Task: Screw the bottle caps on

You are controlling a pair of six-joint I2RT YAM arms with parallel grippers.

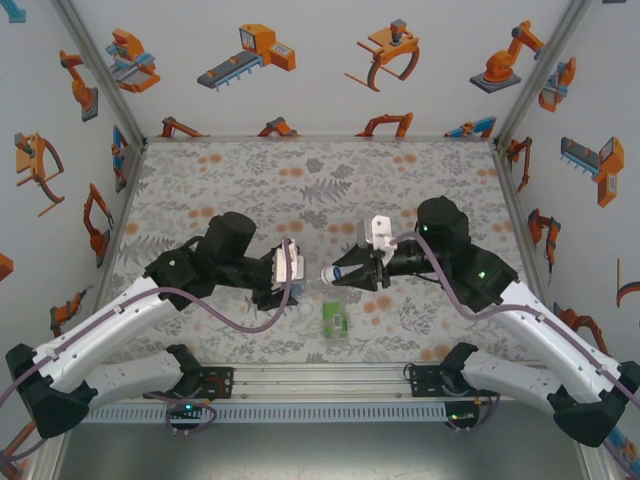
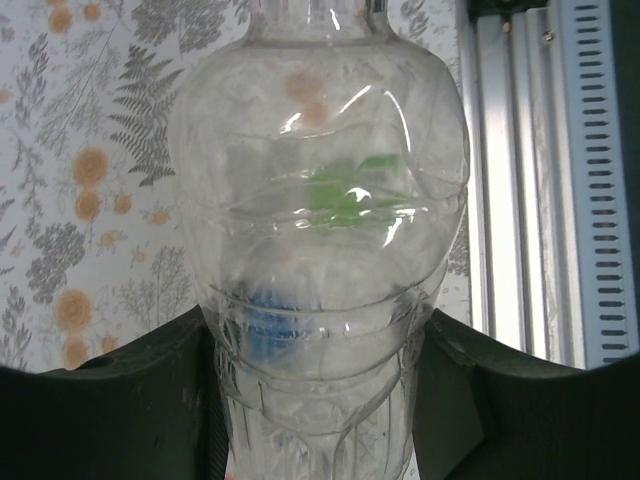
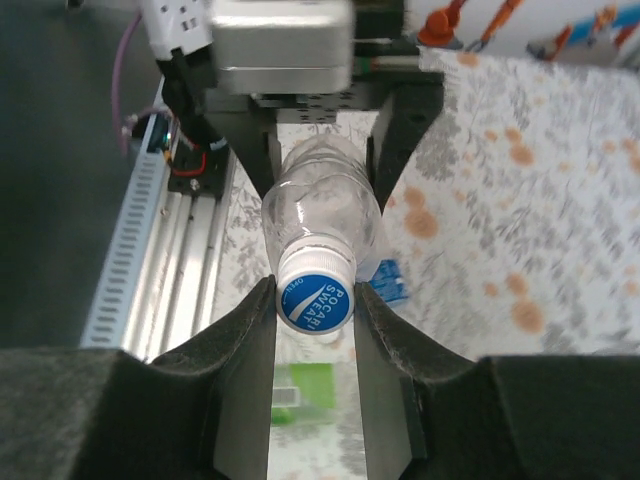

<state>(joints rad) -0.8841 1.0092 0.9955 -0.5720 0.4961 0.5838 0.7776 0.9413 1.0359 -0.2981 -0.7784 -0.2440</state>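
Note:
A plain clear bottle (image 1: 308,275) hangs tilted above the table between the two arms. My left gripper (image 1: 287,277) is shut on its body, and in the left wrist view the bottle (image 2: 320,200) bulges out from between the dark fingers (image 2: 120,400). A white bottle cap with a blue top (image 3: 314,295) sits on the bottle's neck. My right gripper (image 3: 314,305) is shut on this cap, both pads touching its sides. A green-label bottle (image 1: 335,318) lies on the table below. Behind the held bottle peeks a bit of blue label (image 3: 390,280).
An aluminium rail (image 1: 320,380) runs along the near table edge. Patterned walls close in the left, right and back sides. The flowered tabletop (image 1: 320,180) stretches away behind the grippers.

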